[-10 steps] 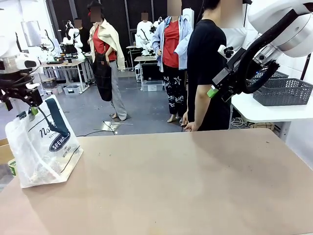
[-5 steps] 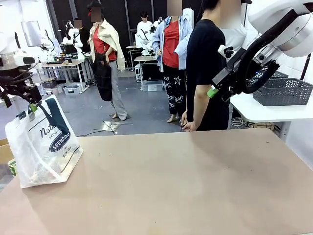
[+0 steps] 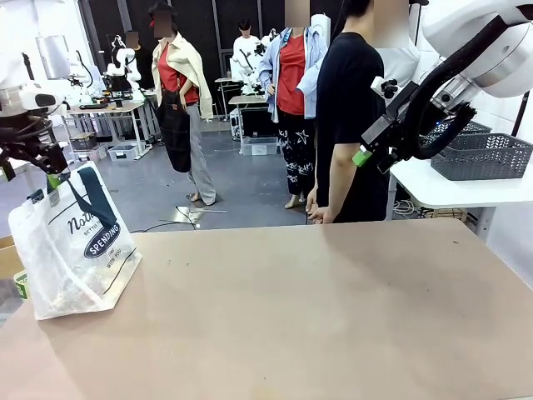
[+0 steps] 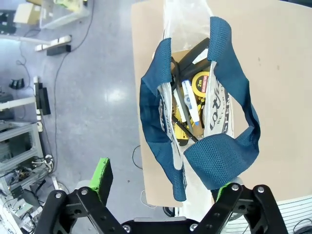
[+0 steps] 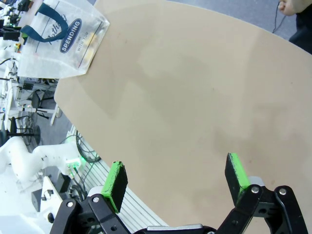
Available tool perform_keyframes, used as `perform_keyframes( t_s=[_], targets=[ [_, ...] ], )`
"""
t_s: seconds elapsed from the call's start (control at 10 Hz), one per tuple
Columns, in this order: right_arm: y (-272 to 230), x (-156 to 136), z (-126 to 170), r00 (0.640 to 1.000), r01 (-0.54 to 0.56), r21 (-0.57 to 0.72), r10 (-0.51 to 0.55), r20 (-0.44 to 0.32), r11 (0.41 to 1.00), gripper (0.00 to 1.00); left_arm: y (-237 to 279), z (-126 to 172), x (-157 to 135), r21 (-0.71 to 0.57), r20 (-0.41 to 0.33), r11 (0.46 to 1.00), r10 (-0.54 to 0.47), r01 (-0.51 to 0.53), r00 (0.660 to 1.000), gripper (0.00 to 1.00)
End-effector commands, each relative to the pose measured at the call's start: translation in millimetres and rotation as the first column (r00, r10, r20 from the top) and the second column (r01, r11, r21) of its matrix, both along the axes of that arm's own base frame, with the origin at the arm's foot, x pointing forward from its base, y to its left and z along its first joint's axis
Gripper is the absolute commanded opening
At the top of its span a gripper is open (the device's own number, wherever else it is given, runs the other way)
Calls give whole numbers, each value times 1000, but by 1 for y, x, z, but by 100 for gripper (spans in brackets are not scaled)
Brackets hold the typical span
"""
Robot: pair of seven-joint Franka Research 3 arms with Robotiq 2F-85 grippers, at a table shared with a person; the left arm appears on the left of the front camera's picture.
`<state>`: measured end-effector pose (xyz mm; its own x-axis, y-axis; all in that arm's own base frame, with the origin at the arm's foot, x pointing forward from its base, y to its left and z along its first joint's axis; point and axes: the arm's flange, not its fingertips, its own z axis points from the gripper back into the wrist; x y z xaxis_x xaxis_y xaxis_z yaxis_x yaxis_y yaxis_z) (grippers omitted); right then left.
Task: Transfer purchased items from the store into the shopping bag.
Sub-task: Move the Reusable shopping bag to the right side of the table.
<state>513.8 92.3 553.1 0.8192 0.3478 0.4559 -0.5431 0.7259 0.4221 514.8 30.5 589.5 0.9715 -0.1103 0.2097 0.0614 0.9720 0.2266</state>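
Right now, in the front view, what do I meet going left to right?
Left gripper with fingers open → shopping bag at the table's left edge → person in black at the far side → right gripper → grey basket on the side table.

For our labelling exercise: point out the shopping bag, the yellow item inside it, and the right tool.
shopping bag point(image 3: 75, 250), front view, printed side.
yellow item point(image 4: 201, 80), left wrist view, its face.
right tool point(image 5: 178, 183), right wrist view, between fingertips.

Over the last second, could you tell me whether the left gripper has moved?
Yes. In the front view the left gripper has drifted left and slightly up, away from the shopping bag, which stays put.
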Motion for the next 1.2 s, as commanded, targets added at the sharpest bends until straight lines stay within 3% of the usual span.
perform_keyframes(
  t_s=[0.0,0.2,0.4,0.7,0.9,1.0,1.1],
  targets=[
    [2,1,1,1000,15,5,-15,-10,1000,100,-1,-1,1,-5,-1,1000,-5,5,1000,100],
    [2,1,1,1000,15,5,-15,-10,1000,100,-1,-1,0,-1,-2,1000,-2,2,1000,100],
    [2,1,1,1000,15,5,-15,-10,1000,100,-21,24,4,-82,28,985,-150,151,988,100],
    [2,1,1,1000,15,5,-15,-10,1000,100,-43,35,2,-101,55,959,-261,265,964,100],
    [0,0,0,1000,0,0,0,0,1000,100,-65,35,7,-168,154,875,-431,453,889,100],
    [-4,0,2,998,-18,-46,21,54,999,100,-65,31,15,-211,186,833,-480,512,857,100],
    [-7,2,-2,988,-134,-48,137,67,990,100,-69,27,22,-278,240,759,-539,589,807,100]
  ],
)
